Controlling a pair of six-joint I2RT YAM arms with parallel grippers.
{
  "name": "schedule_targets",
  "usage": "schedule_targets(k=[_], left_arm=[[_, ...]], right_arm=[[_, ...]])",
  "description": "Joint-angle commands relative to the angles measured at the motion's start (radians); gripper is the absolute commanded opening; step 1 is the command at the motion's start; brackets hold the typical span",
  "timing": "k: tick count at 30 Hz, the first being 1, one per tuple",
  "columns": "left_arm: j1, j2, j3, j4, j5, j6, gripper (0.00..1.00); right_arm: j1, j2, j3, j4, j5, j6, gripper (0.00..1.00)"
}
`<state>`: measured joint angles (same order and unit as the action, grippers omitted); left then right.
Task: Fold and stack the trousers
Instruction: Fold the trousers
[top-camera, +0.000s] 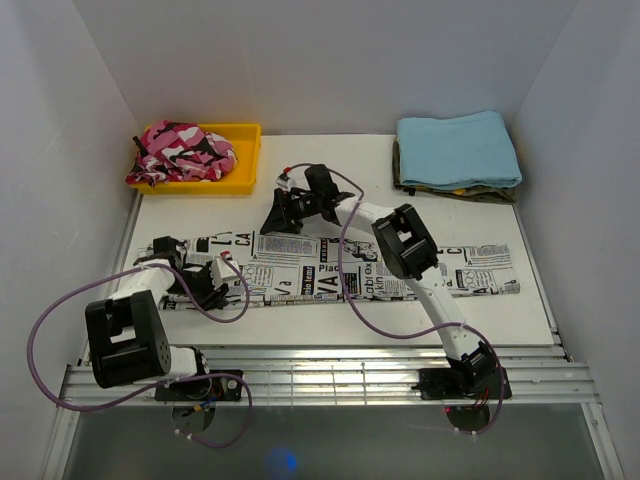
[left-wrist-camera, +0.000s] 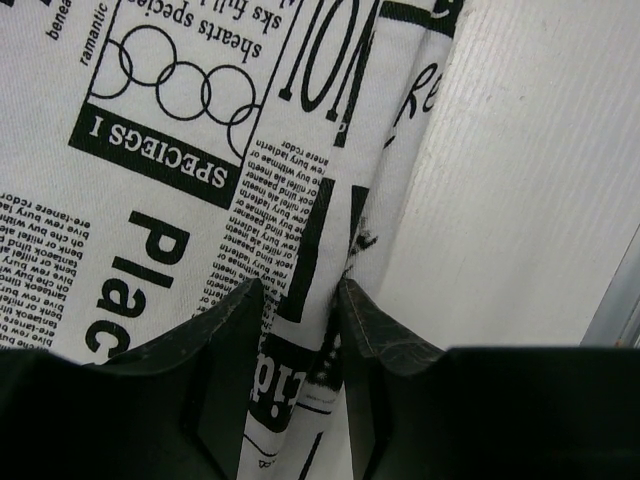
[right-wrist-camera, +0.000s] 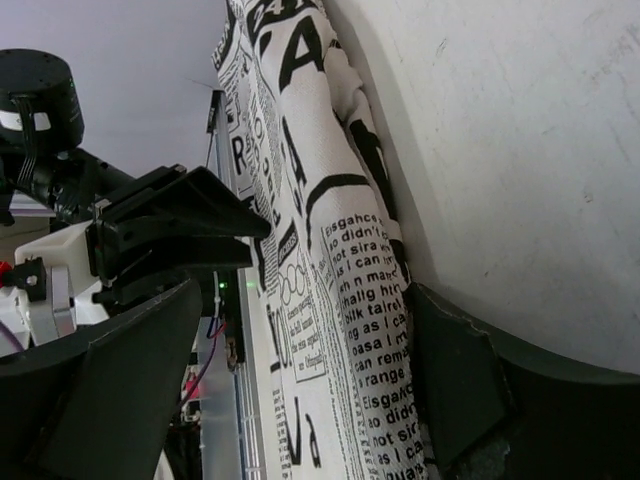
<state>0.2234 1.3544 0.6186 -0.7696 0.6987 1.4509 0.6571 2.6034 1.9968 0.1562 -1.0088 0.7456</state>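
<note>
Left gripper (left-wrist-camera: 295, 300) is right up close. Its two fingers are part open around a raised ridge of the trousers (left-wrist-camera: 180, 200) at an edge near their left end, with bare table (left-wrist-camera: 500, 200) just beside it. The trousers are spread flat in a long strip across the middle of the table, left to right. Right gripper (right-wrist-camera: 305, 300) sits at the far edge of that strip, jaws wide apart with the cloth edge between them, not clamped. Back left there's a yellow tray (top-camera: 248, 150) with a pink camo garment (top-camera: 180, 150) in it, and back right a folded light blue cloth (top-camera: 455, 150).
</note>
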Motion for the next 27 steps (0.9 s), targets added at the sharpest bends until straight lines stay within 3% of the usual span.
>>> schedule_targets(k=[1,10,19,27], left_arm=[[-0.004,0.049,-0.042,0.029,-0.096,0.009,0.47],[-0.002,0.060,-0.059,0.044,-0.103,0.009,0.47],[-0.004,0.069,-0.057,0.050,-0.100,-0.004,0.46],[-0.004,0.075,-0.072,0.062,-0.116,-0.014,0.45]], right_arm=[[0.012,-0.052,-0.038,0.112,-0.060,0.110,0.88],[0.048,-0.091,-0.066,0.143,-0.040,0.141,0.92],[0.090,0.076,0.049,0.368,0.015,0.402,0.99],[0.085,0.130,0.069,0.523,0.208,0.457,0.90]])
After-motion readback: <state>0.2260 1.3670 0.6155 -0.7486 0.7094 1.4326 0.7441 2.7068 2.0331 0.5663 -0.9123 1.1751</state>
